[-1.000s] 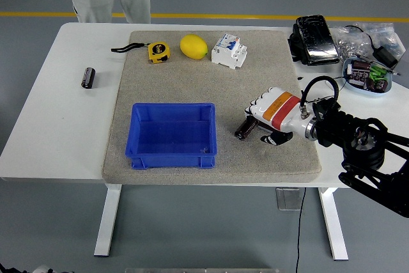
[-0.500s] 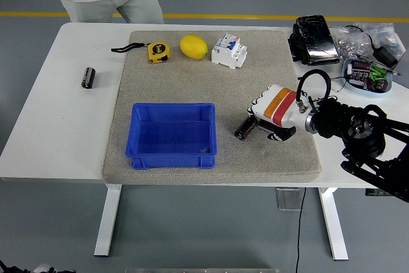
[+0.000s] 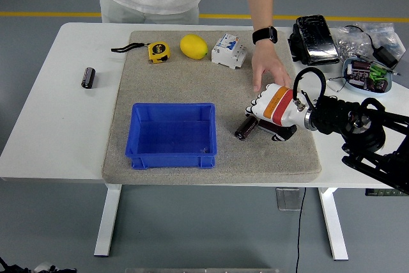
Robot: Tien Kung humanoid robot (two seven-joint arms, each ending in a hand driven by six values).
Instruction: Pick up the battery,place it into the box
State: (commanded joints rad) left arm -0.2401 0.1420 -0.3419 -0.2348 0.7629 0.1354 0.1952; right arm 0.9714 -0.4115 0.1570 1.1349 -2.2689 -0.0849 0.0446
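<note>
Right hand (image 3: pixel 261 118) curls round battery (image 3: pixel 245 129), low on mat (image 3: pixel 192 81), ready to lift. Box (image 3: pixel 171 135) sits just beyond fingertips, open-topped for drop. Person's hand (image 3: pixel 268 71) hovers just behind.

Robotics lab: grey floor with yellow line (image 3: pixel 57 14), white table (image 3: pixel 64 119).

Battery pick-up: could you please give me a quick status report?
Right hand shut on battery, still on the mat. Left hand out of view. Blue box empty. Person's hand reaching in just behind right hand.
</note>
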